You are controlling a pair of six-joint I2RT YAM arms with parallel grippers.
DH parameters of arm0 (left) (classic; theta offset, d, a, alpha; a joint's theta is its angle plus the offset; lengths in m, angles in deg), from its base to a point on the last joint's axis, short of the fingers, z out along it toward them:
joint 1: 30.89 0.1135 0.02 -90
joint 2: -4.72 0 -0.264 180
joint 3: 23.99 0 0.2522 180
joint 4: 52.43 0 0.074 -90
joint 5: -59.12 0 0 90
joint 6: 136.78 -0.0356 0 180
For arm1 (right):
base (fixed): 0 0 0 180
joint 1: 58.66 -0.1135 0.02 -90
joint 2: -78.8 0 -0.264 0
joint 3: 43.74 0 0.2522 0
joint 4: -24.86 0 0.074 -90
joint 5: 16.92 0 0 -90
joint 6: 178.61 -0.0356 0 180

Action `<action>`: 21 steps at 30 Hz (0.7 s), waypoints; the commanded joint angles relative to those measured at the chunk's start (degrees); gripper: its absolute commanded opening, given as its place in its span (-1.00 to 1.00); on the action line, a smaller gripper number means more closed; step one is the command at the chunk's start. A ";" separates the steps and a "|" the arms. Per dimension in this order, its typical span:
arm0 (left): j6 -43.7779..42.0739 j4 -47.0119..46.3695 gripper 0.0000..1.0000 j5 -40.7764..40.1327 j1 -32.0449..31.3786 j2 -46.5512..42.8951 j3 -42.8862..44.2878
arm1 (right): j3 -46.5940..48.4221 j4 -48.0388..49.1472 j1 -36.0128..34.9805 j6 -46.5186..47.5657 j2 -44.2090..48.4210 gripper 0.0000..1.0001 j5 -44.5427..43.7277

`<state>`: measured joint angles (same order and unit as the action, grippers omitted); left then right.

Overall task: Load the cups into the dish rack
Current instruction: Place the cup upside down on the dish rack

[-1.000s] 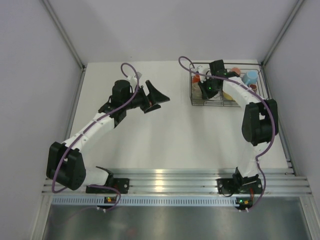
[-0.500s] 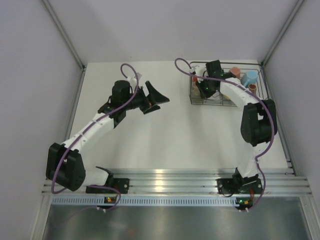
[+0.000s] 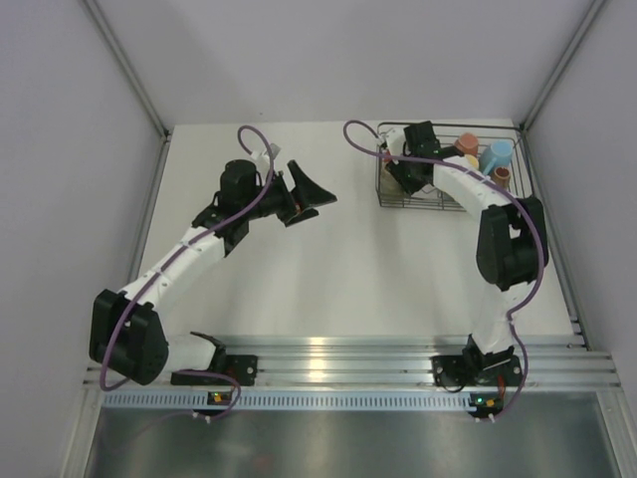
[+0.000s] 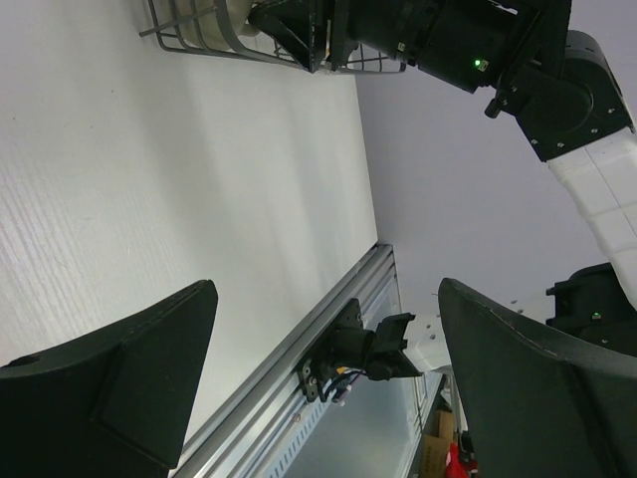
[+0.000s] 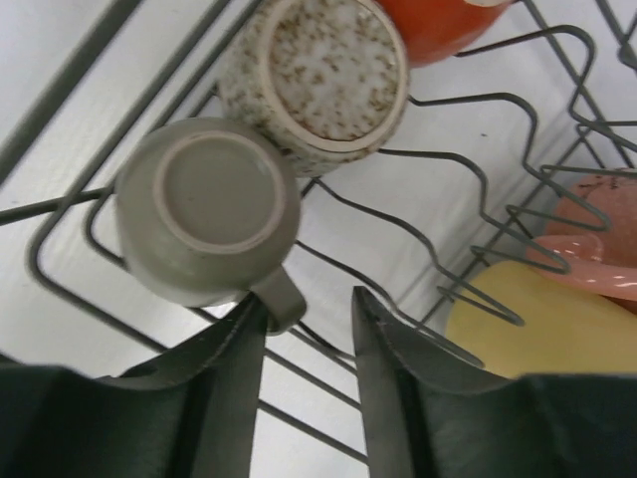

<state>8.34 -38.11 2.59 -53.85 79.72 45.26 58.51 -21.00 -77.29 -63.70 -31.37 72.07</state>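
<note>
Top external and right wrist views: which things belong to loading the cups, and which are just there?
Part of the job: dish rack; grey-olive cup, upside down; speckled cup; orange cup; yellow cup; pink cup; light blue cup; brown cup; right gripper, jaws apart at the grey-olive cup's handle.
Just there: left gripper, open and holding nothing; purple cables; aluminium rail.

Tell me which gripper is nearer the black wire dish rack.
Right. The right gripper hangs at the left end of the black wire dish rack, astride a grey mug's handle. The left gripper hovers above the white table, well left of it.
</note>
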 commanded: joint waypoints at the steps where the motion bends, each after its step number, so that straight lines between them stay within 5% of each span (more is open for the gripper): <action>1: -0.97 -0.82 0.96 -0.08 -0.15 -2.14 -0.38 | -2.27 0.28 -0.44 0.23 -2.77 -0.15 -3.64; 6: -1.23 -0.82 0.96 -0.08 -0.07 -2.23 -0.29 | -2.97 0.54 -0.35 -0.38 -0.66 0.00 -2.76; 21: -1.06 -0.82 0.96 0.28 -0.07 -1.70 -0.55 | -3.06 -3.85 -0.26 -2.49 6.55 0.02 0.66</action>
<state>8.31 -38.05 2.63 -53.85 79.46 45.02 55.91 -19.73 -77.14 -64.90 -28.10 70.16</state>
